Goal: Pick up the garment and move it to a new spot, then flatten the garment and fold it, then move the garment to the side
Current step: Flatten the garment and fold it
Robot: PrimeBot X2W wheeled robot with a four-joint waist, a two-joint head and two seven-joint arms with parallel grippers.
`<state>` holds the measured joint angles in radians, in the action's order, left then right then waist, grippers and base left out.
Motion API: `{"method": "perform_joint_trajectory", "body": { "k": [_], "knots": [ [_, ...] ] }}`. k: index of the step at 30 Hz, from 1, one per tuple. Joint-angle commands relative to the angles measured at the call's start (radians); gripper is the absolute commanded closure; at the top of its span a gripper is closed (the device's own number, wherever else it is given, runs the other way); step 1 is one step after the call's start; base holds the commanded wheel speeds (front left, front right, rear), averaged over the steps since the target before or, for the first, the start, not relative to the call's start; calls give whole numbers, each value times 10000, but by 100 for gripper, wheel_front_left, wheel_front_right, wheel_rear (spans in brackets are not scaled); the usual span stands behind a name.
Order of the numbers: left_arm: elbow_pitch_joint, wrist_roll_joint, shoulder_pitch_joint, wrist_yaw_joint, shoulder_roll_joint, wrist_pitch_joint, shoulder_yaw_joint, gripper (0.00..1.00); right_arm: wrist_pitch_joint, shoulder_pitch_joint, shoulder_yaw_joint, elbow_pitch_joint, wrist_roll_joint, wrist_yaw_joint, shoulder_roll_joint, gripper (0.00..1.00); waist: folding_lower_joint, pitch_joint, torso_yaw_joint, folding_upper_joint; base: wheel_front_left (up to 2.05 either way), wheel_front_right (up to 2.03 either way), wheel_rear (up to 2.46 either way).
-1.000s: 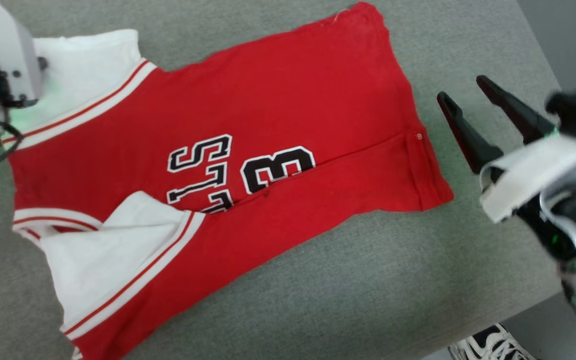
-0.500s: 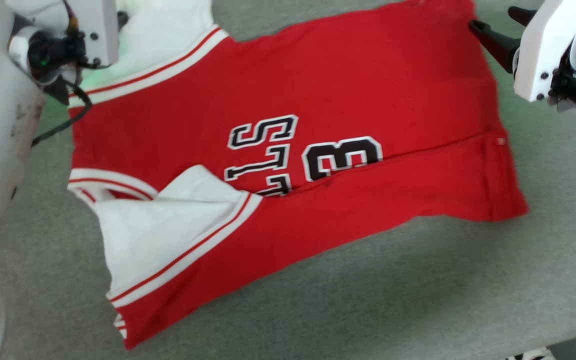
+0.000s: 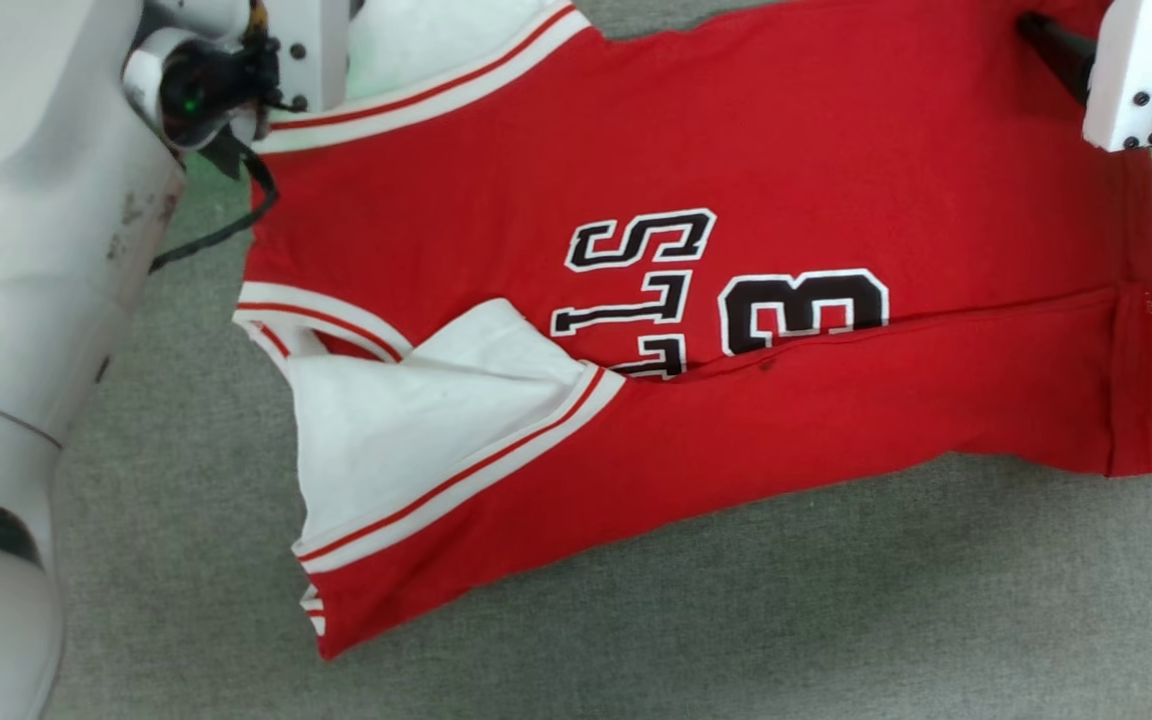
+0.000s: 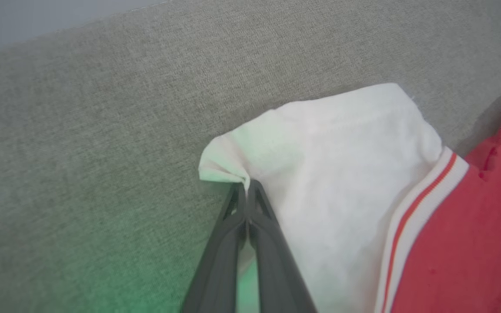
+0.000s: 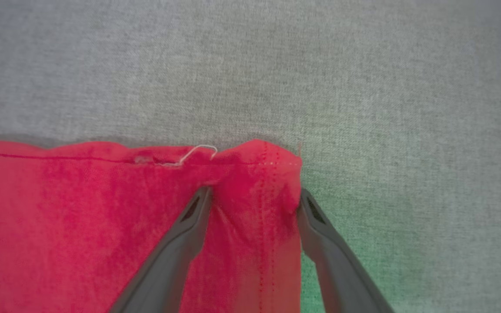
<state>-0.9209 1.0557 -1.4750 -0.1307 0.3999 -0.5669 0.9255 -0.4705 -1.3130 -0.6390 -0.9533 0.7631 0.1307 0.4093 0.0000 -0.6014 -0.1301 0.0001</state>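
Clamped tight with the left gripper (image 4: 247,184) on a small pinch at the outer edge of the far sleeve (image 4: 320,152). Spread wide at the right gripper (image 5: 254,195), with the far hem corner (image 5: 255,174) standing between the fingers (image 5: 176,248), not yet squeezed.

As for the garment (image 3: 836,150): lying flat on the grey table cover (image 3: 736,620), near long side already folded over part of the number (image 3: 801,310), near sleeve (image 3: 416,430) turned in on top.

Judged to be in the folding step, with the far side to be taken at both ends. Next calls for closing on the hem corner through the layers, then lifting evenly with the sleeve end and carrying over toward the near side, without dragging the fold already made.

Compared with a second ago: right gripper then well off beside the hem, now at the far corner; left one shut then as now. Whole head view shifted, so probably a move of the camera, not of the shirt.
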Motion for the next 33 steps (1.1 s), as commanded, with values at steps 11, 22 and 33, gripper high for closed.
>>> {"method": "perform_joint_trajectory", "body": {
  "k": [11, 22, 33],
  "knots": [
    [575, 1044, 577, 4, -74, 1375, 248, 100, 1493, 285, -746, -250, 524, -6, 244, 100, 0, 894, 333, -1, 0, 0, 0],
    [3466, 2261, 2393, 4, 1088, 3343, 809, 100, 3326, 2128, -1844, 1109, 1222, -6, 1191, 100, 0, 2688, 655, -1, 0, 0, 0],
    [6741, 2625, 5599, 205, 3010, 5606, 1018, 100, 4027, 3948, -2418, 2685, 1870, -6, 2379, 100, 0, 3137, 798, -1, 0, 0, 0]
  ]
}}
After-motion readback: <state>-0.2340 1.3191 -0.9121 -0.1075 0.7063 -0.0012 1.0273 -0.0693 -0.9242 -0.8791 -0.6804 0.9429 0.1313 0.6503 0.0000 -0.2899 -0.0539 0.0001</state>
